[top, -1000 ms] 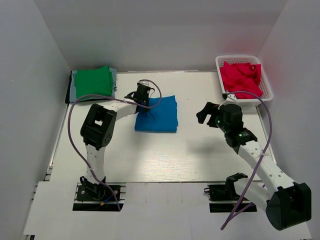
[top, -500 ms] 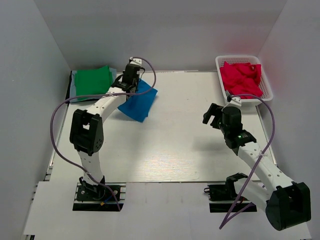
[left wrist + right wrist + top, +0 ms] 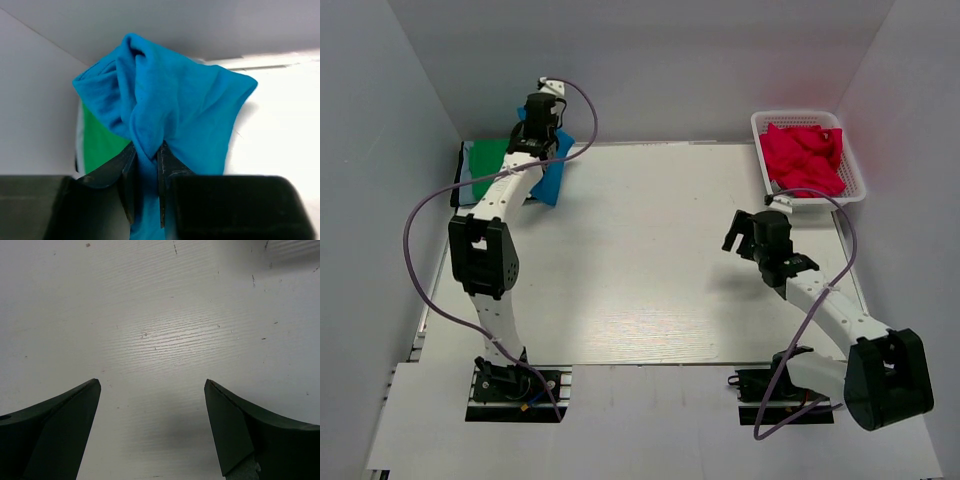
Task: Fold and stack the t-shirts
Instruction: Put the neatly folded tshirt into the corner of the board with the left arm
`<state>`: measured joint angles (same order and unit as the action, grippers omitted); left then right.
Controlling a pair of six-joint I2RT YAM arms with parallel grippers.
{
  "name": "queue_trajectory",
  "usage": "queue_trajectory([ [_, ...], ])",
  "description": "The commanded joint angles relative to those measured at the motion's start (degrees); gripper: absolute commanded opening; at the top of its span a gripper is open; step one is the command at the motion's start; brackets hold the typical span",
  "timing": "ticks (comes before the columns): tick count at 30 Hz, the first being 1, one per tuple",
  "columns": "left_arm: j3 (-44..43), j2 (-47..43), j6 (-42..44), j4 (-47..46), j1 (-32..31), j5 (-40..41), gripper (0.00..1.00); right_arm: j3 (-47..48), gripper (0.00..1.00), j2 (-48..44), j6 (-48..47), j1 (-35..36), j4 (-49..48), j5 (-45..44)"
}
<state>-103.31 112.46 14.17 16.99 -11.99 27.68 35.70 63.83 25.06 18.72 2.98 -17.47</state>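
Observation:
My left gripper [image 3: 538, 128] is shut on the folded bright blue t-shirt [image 3: 554, 172] and holds it in the air at the back left, hanging over the right edge of the stack. In the left wrist view the blue shirt [image 3: 170, 105] bunches between my fingers [image 3: 127, 172], and the gripper [image 3: 146, 152] is closed on it. The green t-shirt [image 3: 488, 165] tops the stack at the back left, with grey and dark shirts under it; it also shows in the left wrist view [image 3: 97, 145]. My right gripper [image 3: 742, 232] is open and empty above bare table [image 3: 160, 340].
A white mesh basket [image 3: 850, 165] at the back right holds crumpled crimson-pink shirts [image 3: 802, 155]. White walls close in the table at the back and both sides.
My left gripper has lifted the blue shirt off the middle of the table and carried it back and left to the green stack. The right arm has turned slightly.

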Motion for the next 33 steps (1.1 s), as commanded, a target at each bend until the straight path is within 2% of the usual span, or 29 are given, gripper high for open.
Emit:
queue_trajectory([
  [1,-5.2,0.2,2.8,-1.4,2.6,-1.1,0.0,2.6,0.9,2.2,-0.1,-0.4,-2.3,-1.1],
  [8,-11.6,2.3,2.8,0.5,5.5,-6.2,0.0,5.6,0.9,6.9,0.9,-0.2,-4.6,1.5],
  [13,-12.1,1.2,3.3,-0.1,7.3,-6.8,0.0,9.1,0.9,11.3,0.0,-0.4,-3.6,-0.6],
  [33,-13.2,-0.6,3.3,-0.6,11.4,-10.5,0.0,12.9,0.9,18.5,0.5,-0.2,-7.3,9.1],
])
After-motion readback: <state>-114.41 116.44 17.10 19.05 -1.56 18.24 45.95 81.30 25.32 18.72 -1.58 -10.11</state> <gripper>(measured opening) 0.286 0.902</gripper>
